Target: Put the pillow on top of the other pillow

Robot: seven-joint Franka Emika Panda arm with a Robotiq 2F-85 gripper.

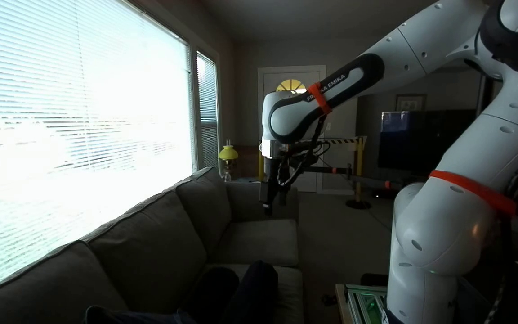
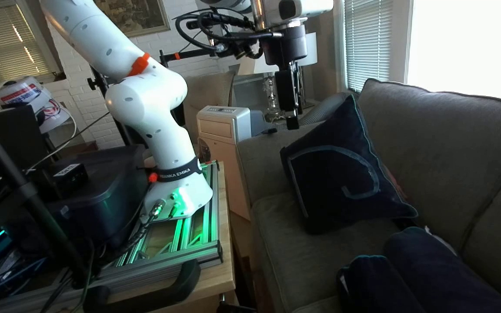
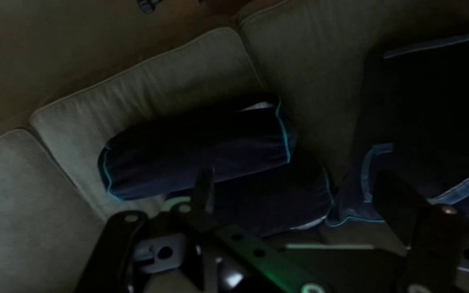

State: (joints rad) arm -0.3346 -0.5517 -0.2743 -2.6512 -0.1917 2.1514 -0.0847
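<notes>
My pincer (image 3: 295,181) gapes wide above a grey cloth sofa (image 2: 442,134) by the window (image 1: 128,99); I see two dark, rounded, blue-edged pillows (image 3: 198,150).

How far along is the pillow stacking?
Done: no stacking that I can see; the front bolster and rear bolster look side by side on the sofa.
In hand: nothing; the gripper hangs open, clear of both.
Left: seemingly everything, grasp, lift and placement; which one goes on top isn't shown.

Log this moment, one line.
black two-finger gripper: open, empty; two navy cylindrical pillows: lying alongside on grey fabric sofa; square navy pillow: same sofa, tilted
</notes>
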